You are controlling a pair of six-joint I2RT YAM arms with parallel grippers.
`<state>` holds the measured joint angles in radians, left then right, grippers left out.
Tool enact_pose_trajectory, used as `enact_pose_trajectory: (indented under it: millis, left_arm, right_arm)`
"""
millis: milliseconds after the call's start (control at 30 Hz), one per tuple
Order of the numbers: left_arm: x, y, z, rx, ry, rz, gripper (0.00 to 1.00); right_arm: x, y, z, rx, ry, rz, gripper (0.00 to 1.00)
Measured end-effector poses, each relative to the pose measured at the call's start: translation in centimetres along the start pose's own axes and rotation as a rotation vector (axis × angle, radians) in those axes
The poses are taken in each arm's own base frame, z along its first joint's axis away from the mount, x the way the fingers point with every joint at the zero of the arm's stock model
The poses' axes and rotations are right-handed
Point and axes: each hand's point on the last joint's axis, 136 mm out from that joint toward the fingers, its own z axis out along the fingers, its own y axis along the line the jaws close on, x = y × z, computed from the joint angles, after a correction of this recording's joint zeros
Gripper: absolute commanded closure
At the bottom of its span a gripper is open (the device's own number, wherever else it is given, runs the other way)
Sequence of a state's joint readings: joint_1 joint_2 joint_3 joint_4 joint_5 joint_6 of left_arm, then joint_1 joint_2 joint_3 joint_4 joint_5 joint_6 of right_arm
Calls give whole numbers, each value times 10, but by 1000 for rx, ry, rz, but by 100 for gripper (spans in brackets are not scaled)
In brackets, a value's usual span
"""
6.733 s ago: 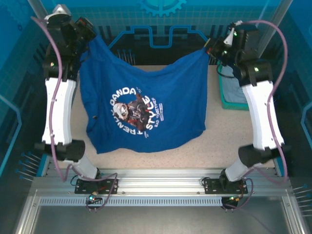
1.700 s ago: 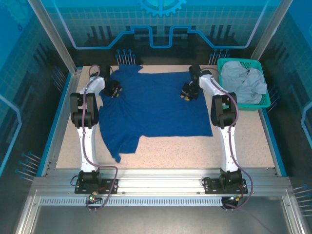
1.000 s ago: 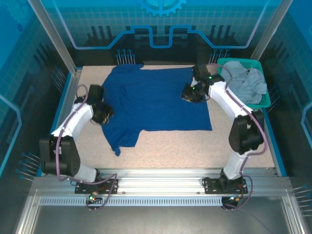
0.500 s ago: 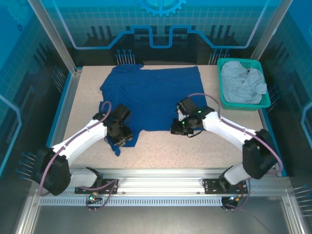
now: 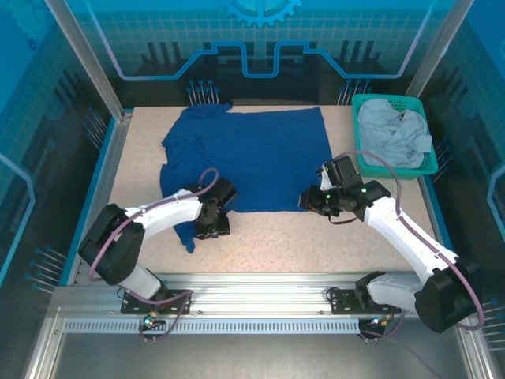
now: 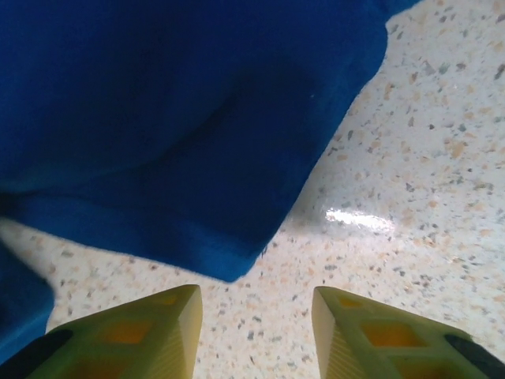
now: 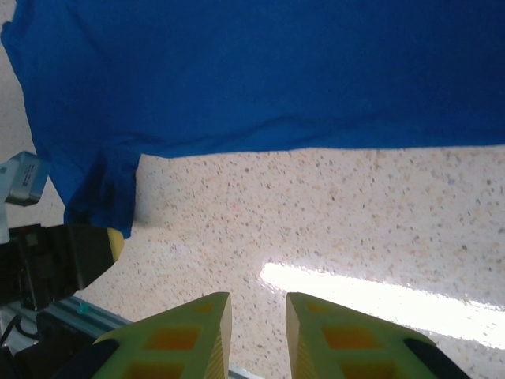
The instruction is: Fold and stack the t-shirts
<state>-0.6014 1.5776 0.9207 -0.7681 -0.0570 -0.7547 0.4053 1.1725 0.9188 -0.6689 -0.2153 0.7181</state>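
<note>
Blue t-shirt (image 5: 245, 162) is lying flat on the table (image 5: 316, 245)
Left gripper (image 5: 215, 227) is hovering by its near corner, fingers spread — right gripper (image 5: 304, 202) is showing a small gap, holding nothing. Grey t-shirt (image 5: 390, 134) is sitting in the basket (image 5: 394, 172).

Speckled beige table (image 5: 276, 237) enclosed by blue-lit panelled walls (image 5: 316, 35).

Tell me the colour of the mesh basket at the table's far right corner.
The basket is teal, clearest in the top external view.
</note>
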Motion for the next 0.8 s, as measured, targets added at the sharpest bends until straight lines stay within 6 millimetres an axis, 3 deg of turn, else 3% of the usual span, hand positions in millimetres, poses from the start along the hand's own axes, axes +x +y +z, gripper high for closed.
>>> enact_pose_trajectory:
  millis: [167,367,500,800]
  left_arm:
    - [-3,-1,14,-32,16,31,64]
    - [-6,-7,17,-21,3,62,82]
    - [-6,-11,16,-14,-10,78,100]
    - [-2,-35,-6,52,-31,45,100]
  right_arm:
    - [5,-5,1,11,17,14,75]
    - [3,-8,0,17,12,30,75]
    - [0,-11,-1,17,6,40,75]
    - [-5,-21,-4,30,-1,62,76]
